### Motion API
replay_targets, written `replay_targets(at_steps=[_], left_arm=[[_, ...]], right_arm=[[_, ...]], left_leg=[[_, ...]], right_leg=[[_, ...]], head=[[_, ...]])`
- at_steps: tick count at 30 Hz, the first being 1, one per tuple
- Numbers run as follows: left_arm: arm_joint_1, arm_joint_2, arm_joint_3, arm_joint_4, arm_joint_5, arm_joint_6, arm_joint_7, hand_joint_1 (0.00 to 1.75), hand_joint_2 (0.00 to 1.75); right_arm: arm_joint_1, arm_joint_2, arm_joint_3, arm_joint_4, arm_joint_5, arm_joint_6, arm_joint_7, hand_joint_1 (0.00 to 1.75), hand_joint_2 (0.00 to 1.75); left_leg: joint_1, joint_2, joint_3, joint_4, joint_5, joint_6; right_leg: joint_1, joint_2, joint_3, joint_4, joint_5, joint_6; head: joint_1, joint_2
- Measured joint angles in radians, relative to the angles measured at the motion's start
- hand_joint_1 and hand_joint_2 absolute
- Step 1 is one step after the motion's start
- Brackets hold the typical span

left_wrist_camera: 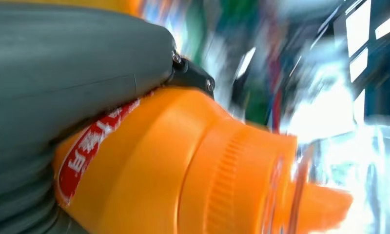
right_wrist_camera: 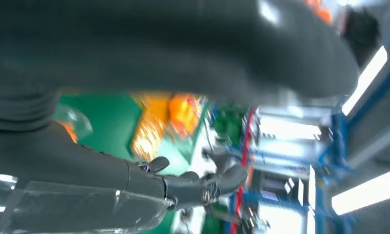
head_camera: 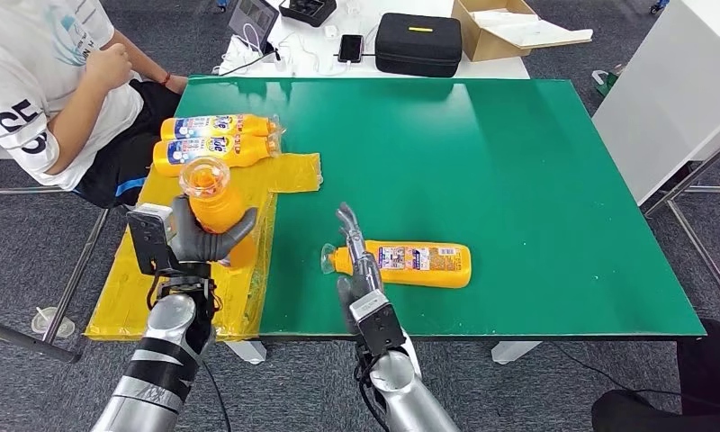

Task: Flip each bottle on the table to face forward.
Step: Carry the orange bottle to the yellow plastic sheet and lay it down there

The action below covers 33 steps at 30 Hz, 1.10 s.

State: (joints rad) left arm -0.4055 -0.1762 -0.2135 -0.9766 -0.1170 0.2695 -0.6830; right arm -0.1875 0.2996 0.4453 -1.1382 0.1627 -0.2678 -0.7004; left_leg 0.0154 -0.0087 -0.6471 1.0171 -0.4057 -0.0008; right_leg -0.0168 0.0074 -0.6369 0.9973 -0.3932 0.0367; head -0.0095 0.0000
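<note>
Head view, left hand: you see the left hand (head_camera: 197,236) raised over the yellow sheet (head_camera: 295,171) at the green table's (head_camera: 518,180) left edge, fingers wrapped around an orange bottle (head_camera: 215,200) held upright, its clear cap toward the camera.
Left wrist view: the held bottle (left_wrist_camera: 183,165) sits close against the grey thumb, a red label strip showing; the background is blurred.
Right hand: your right hand (head_camera: 356,261) is over the table near its front edge, fingers stretched out and apart, pointing away from the robot, holding nothing.
Right wrist view: the fingers (right_wrist_camera: 183,187) extend straight with nothing between them; the rest is blurred.
Lying bottle: a second orange bottle (head_camera: 415,264) lies on its side on the green surface, label up, its cap end at the right hand's fingers in the head view; you cannot tell whether they touch.
Bottles on the sheet: two more bottles (head_camera: 214,139) lie side by side at the sheet's far end.
Open room: the table's centre, far side and right half are bare green.
Edges: a seated person (head_camera: 59,81) is beside the far left corner.
</note>
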Motion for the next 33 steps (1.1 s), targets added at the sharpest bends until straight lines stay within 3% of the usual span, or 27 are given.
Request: replay_targets(at_steps=[3, 5, 9, 12, 15, 20, 28, 30, 33], left_arm=[[-0.037, 0.015, 0.024, 0.016, -0.273, 0.247, -0.011, 1.75, 1.75], [-0.073, 0.032, 0.032, 0.060, -0.480, 0.365, 0.007, 1.75, 1.75], [-0.140, 0.061, 0.040, 0.187, -0.820, 0.409, 0.081, 1.75, 1.75], [-0.184, 0.083, 0.027, 0.309, -0.973, 0.372, 0.135, 1.75, 1.75], [-0.215, 0.109, -0.004, 0.417, -1.045, 0.259, 0.152, 1.75, 1.75], [-0.227, 0.145, -0.041, 0.526, -1.052, 0.081, 0.147, 1.75, 1.75], [-0.236, 0.174, -0.049, 0.594, -1.008, -0.070, 0.150, 1.75, 1.75], [-0.240, 0.179, -0.048, 0.603, -0.985, -0.101, 0.148, 1.58, 1.75], [-0.248, 0.183, -0.046, 0.611, -0.965, -0.130, 0.144, 0.47, 1.75]], right_arm=[[0.012, -0.008, 0.016, -0.071, -0.002, -0.047, 0.000, 0.00, 0.00], [0.014, -0.013, 0.032, -0.108, -0.006, -0.067, 0.000, 0.00, 0.00], [0.013, -0.025, 0.051, -0.152, -0.016, -0.071, 0.000, 0.00, 0.00], [0.013, -0.035, 0.057, -0.171, -0.028, -0.061, 0.000, 0.00, 0.00], [0.013, -0.043, 0.062, -0.183, -0.035, -0.042, 0.000, 0.00, 0.00], [0.013, -0.050, 0.065, -0.189, -0.040, -0.019, 0.000, 0.00, 0.00], [0.013, -0.050, 0.065, -0.188, -0.041, 0.003, 0.000, 0.00, 0.00], [0.013, -0.050, 0.065, -0.186, -0.040, 0.011, 0.000, 0.00, 0.00], [0.013, -0.050, 0.067, -0.180, -0.039, 0.018, 0.000, 0.00, 0.00]], left_leg=[[0.000, 0.000, 0.000, 0.000, 0.000, 0.000], [0.000, -0.001, 0.000, 0.000, 0.000, 0.000], [0.000, -0.001, 0.000, 0.000, 0.001, 0.000], [0.000, 0.000, 0.000, 0.000, 0.001, 0.000], [0.000, 0.000, 0.000, 0.000, 0.001, -0.001], [0.000, 0.001, 0.000, 0.000, 0.001, -0.001], [0.000, 0.000, -0.001, 0.000, 0.001, -0.001], [0.000, 0.000, -0.001, 0.000, 0.001, -0.001], [0.000, 0.000, -0.001, 0.000, 0.001, -0.001]], right_leg=[[0.000, 0.000, 0.000, 0.000, 0.000, 0.000], [0.000, -0.001, 0.000, 0.000, 0.000, 0.000], [0.000, -0.001, 0.001, 0.000, 0.000, 0.000], [0.000, -0.001, 0.001, 0.000, 0.000, 0.000], [0.000, -0.001, 0.001, 0.000, 0.000, 0.000], [0.000, 0.001, -0.001, 0.000, 0.000, 0.000], [0.000, 0.001, -0.001, 0.000, 0.000, 0.000], [0.000, 0.001, -0.001, 0.000, 0.000, 0.000], [0.000, 0.001, 0.000, 0.000, 0.000, 0.000]], head=[[0.000, 0.000], [0.000, 0.000], [0.000, 0.000], [0.000, 0.000], [0.000, 0.000], [0.000, 0.000], [0.000, 0.000], [0.000, 0.000], [0.000, 0.000]])
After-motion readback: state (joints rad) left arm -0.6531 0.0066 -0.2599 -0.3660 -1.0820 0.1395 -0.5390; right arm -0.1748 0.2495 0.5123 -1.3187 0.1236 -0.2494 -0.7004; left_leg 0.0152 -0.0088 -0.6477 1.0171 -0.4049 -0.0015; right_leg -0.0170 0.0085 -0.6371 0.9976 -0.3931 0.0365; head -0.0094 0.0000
